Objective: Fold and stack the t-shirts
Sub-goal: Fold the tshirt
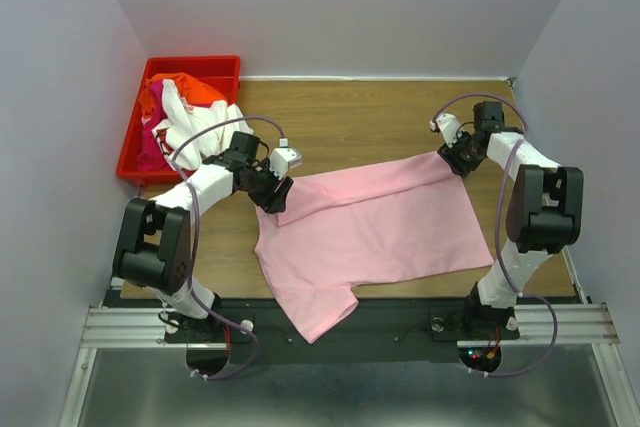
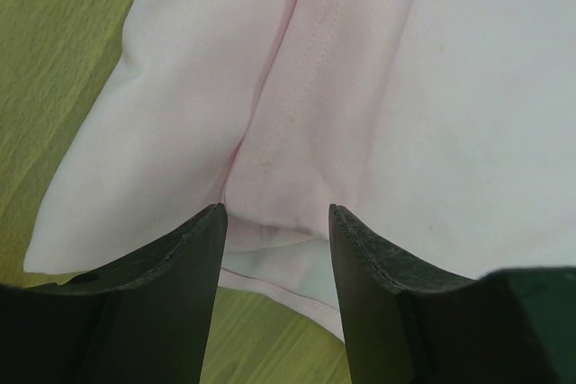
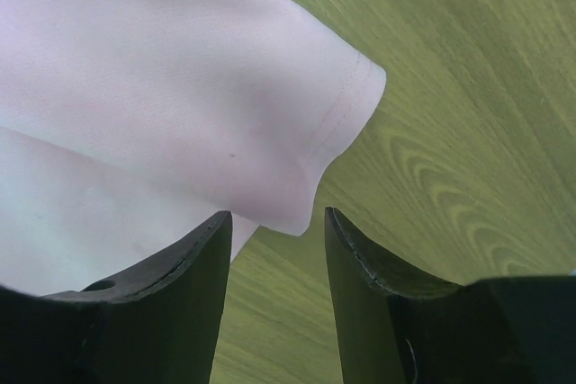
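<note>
A light pink t-shirt point(image 1: 375, 227) lies spread flat across the wooden table, one sleeve hanging toward the near edge. My left gripper point(image 1: 277, 190) is at the shirt's upper left fold. In the left wrist view its jaws point(image 2: 277, 213) stand open, with the hem of the pink cloth point(image 2: 405, 87) lying on the table between the tips. My right gripper point(image 1: 447, 152) is at the shirt's far right corner. Its jaws point(image 3: 277, 215) are open too, and the corner of the pink cloth point(image 3: 135, 87) reaches just between the fingertips. White, orange-red and magenta t-shirts point(image 1: 180, 112) are heaped in the bin.
A red plastic bin point(image 1: 130, 152) stands at the table's far left, close behind the left arm. Bare wood table point(image 1: 370, 112) shows beyond the pink shirt. Grey walls close in the left, right and back sides.
</note>
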Controlling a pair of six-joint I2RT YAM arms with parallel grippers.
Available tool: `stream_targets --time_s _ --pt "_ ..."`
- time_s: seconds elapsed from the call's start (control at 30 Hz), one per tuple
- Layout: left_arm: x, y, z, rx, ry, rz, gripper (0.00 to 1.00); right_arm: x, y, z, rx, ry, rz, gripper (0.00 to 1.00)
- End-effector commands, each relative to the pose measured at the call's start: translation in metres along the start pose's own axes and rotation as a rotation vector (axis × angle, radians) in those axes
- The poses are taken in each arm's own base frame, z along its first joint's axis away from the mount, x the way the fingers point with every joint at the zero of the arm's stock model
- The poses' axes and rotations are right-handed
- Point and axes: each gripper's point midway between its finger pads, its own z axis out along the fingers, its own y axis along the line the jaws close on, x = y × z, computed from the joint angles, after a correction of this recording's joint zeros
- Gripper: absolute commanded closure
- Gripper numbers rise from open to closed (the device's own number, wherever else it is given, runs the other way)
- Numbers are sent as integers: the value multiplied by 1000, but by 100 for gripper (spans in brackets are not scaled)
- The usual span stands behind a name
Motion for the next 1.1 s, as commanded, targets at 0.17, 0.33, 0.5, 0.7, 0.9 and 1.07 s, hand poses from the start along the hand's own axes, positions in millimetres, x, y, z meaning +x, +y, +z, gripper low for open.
stream_targets --time_s 0.17,0.33,0.5,0.7,0.9,1.07 --pt "-17 6 5 9 -16 -49 40 13 -10 22 9 45 -68 51" --pt "-16 15 9 -33 0 -83 43 18 -7 25 5 55 -83 54" --pt "-18 24 -7 -90 -16 -96 43 16 -4 18 5 41 -100 54" --pt "-16 16 -9 -67 -17 -111 44 13 -5 5 25 28 -137 51" --pt "-13 15 2 -30 -11 -148 49 16 -4 10 12 36 -140 50" --pt "-17 18 8 -26 -15 -159 64 16 -2 8 7 34 -150 48"
